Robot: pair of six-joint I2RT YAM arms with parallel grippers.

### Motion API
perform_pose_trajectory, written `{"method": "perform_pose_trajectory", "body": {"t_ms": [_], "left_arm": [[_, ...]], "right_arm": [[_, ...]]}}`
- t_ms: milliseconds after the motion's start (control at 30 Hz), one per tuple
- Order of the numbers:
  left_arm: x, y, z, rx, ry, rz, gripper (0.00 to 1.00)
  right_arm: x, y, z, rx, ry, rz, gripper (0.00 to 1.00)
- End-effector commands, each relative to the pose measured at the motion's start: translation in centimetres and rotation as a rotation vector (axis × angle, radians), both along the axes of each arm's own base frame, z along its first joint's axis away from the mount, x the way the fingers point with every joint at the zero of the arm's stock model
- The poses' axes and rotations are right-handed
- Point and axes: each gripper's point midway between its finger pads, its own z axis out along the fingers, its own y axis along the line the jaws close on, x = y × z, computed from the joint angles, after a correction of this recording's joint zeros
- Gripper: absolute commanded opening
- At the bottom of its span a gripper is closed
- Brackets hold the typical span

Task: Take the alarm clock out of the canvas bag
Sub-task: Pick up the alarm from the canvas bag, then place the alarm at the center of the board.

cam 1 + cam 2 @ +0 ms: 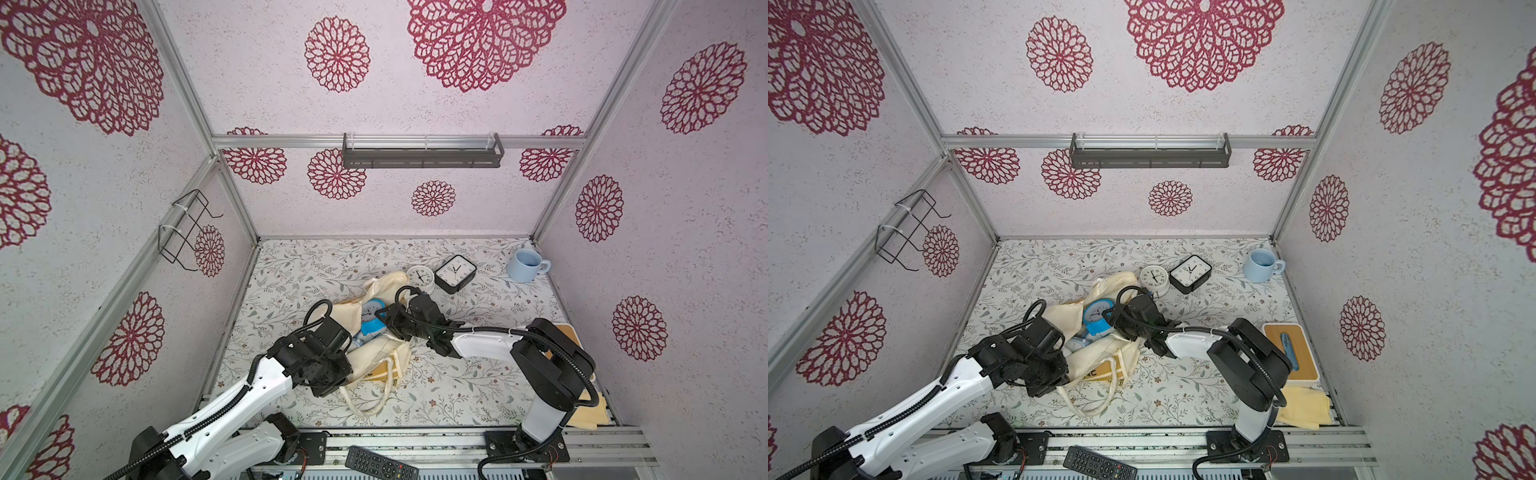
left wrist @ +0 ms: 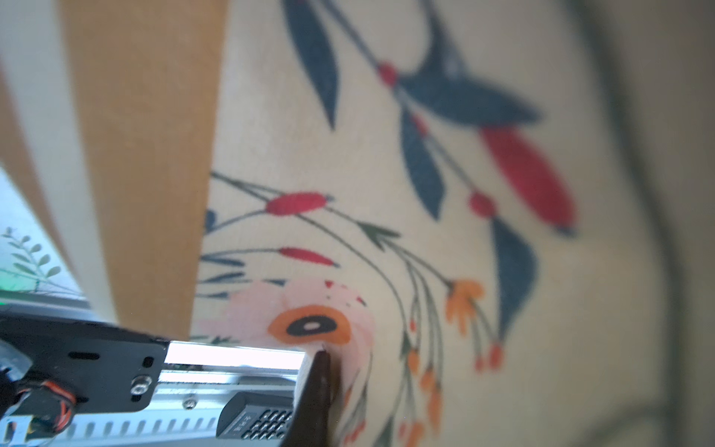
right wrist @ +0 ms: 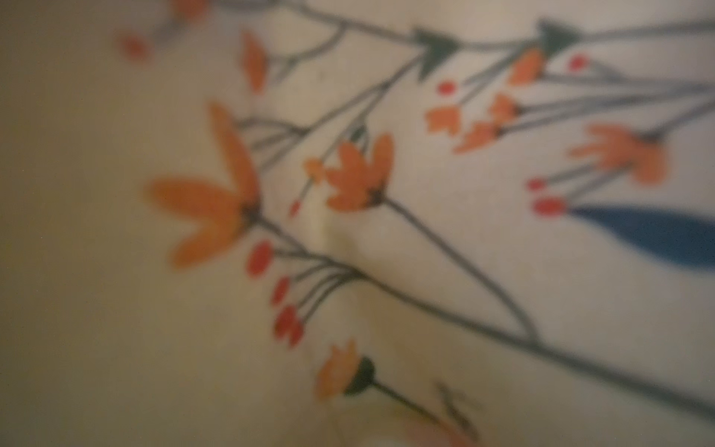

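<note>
Three clocks are on view for you. A blue alarm clock [image 1: 371, 318] sits in the mouth of the canvas bag [image 1: 384, 353], which lies crumpled at the centre of both top views. A white round clock [image 1: 420, 277] and a black square clock [image 1: 455, 273] are just above it in the frame, outside the bag. Your left gripper [image 2: 323, 354] has its tips pressed together on the bag's printed cloth. Your right gripper [image 1: 1109, 314] is right at the blue clock; you cannot tell whether it is spread or gripping, since its wrist view shows only blurred fabric. A blue mug [image 1: 525, 265] stands at the table's [image 1: 478, 374] upper right.
</note>
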Motion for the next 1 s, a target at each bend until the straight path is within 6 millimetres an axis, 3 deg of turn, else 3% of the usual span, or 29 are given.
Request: {"method": "perform_pose_trajectory", "body": {"t_ms": [0, 100, 300, 600, 767, 967], "left_arm": [[0.2, 0.8, 1.2, 0.038, -0.031, -0.005, 0.05], [0.8, 1.3, 2.1, 0.075, -0.069, -0.023, 0.05], [1.7, 3.4, 3.8, 0.190, -0.116, -0.067, 0.05], [4.4, 4.5, 5.2, 0.186, -0.179, -0.010, 0.05], [5.8, 4.6, 5.8, 0.190, -0.205, 0.001, 0.05], [6.8, 4.6, 6.4, 0.189, -0.230, 0.003, 0.06]], "right_arm": [[-1.3, -1.6, -3.1, -0.163, 0.058, 0.030, 0.47], [-1.0, -1.5, -0.9, -0.177, -0.012, 0.054, 0.43], [-1.3, -1.4, 6.2, -0.171, -0.197, 0.145, 0.39], [-4.3, -4.5, 12.8, -0.198, -0.312, 0.228, 0.38], [-5.0, -7.2, 17.2, -0.153, -0.383, 0.193, 0.36], [-3.4, -12.3, 21.6, -0.104, -0.436, 0.040, 0.36]]}}
